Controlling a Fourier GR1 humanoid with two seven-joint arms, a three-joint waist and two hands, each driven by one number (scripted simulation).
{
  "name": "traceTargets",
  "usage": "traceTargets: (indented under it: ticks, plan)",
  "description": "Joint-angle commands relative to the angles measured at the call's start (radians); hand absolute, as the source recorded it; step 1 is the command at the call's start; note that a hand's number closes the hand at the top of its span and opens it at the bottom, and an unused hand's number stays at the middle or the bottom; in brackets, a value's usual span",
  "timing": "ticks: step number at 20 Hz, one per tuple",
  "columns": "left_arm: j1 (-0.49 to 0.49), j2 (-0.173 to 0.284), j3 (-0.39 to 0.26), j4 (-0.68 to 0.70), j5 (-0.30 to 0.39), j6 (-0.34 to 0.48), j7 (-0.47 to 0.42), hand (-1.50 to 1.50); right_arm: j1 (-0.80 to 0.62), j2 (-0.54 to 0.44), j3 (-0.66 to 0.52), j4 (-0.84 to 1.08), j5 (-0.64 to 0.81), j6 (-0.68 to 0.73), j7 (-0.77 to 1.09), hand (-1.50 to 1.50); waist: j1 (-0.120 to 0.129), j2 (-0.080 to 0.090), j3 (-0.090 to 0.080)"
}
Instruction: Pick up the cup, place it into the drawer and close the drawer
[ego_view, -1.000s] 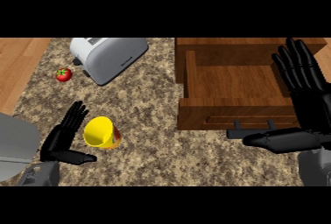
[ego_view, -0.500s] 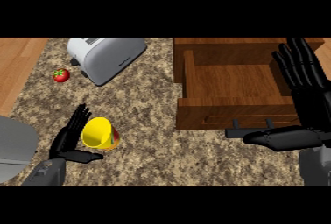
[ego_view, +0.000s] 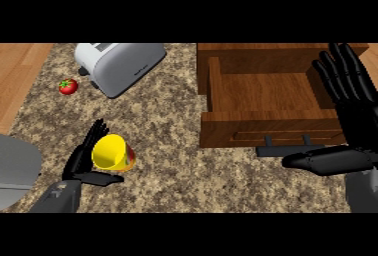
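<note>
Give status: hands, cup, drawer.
Left hand open beside cup, not gripping. Right hand open at drawer. Drawer open, nothing inside. Nothing between cup and drawer.

Glossy yellow plastic-looking cup (ego_view: 111, 152), brown wooden drawer (ego_view: 266, 100) with visible grain, speckled granite-like counter (ego_view: 170, 125), smooth matt grey toaster (ego_view: 122, 65), shiny red tomato (ego_view: 68, 86)

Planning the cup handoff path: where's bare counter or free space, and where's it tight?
Free: the granite strip between toaster and open drawer, running down past the cup to the near edge. The drawer's wooden floor is bare too. Tight: the left hand is beside the cup, the tomato sits left of the toaster, and the right hand stands along the drawer's right side.
</note>
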Motion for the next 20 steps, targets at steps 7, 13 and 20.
traceTargets:
  ticks: [7, 13, 20]
  plan:
    - [-0.05, -0.027, -0.012, 0.037, -0.014, -0.119, -0.079, -1.5, 0.017, -0.013, -0.025, -0.02, -0.021, 0.005, 0.021, -1.5, -0.003, -0.001, 0.0]
    - [-0.039, -0.071, -0.015, 0.014, 0.002, -0.233, -0.123, 1.5, 0.0, -0.014, -0.009, -0.009, 0.005, 0.003, 0.014, -1.5, -0.007, 0.004, -0.002]
    - [-0.041, -0.058, 0.018, -0.073, -0.011, 0.142, -0.242, 1.5, -0.004, -0.036, -0.04, -0.021, -0.049, 0.024, 0.053, -1.5, -0.008, -0.001, 0.0]
